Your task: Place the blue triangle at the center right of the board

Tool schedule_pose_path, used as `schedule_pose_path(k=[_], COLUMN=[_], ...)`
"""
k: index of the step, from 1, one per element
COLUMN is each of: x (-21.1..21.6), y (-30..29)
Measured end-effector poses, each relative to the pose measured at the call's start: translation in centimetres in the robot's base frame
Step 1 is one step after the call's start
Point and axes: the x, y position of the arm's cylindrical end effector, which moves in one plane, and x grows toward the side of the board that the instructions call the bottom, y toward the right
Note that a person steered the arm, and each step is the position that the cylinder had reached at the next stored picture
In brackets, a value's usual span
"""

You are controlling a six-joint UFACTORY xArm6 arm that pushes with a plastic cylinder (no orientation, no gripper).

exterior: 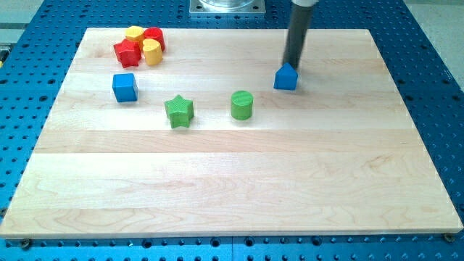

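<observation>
Blue triangle [286, 77] is sitting in the upper right part of the frame, on the wooden board [232, 188] that is lying on the blue perforated bench [435, 43]. My tip [291, 65] is standing right at the block's upper edge, touching it or very nearly so; the block is hiding the exact contact point, so I cannot be sure. This rig is carrying no gripper, only the dark rod, so nothing is opening or closing.

Judging by the layout, the step in hand is the push itself: the block is lying above and left of the board's center right. The next move is probably calling for a shove toward the frame's lower right, so the tip needs to be working from the block's upper left side rather than straight above it.

Well apart on the left are 1 blue cube [125, 87], 1 green star [178, 111] and 1 green cylinder [241, 104], none of them in the path. In the upper left corner, red blocks [127, 51] and yellow blocks [151, 52] are crowding together, and their shapes and count are hard to make out. The rod's upper part is being cut off by the frame's top edge.
</observation>
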Motion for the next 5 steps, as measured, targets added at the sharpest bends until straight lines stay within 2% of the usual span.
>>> schedule_pose_path(k=[1,3,4,5], x=[1.9,3.4,2.0,1.9], y=[-2.6,4.3,1.9,-3.8])
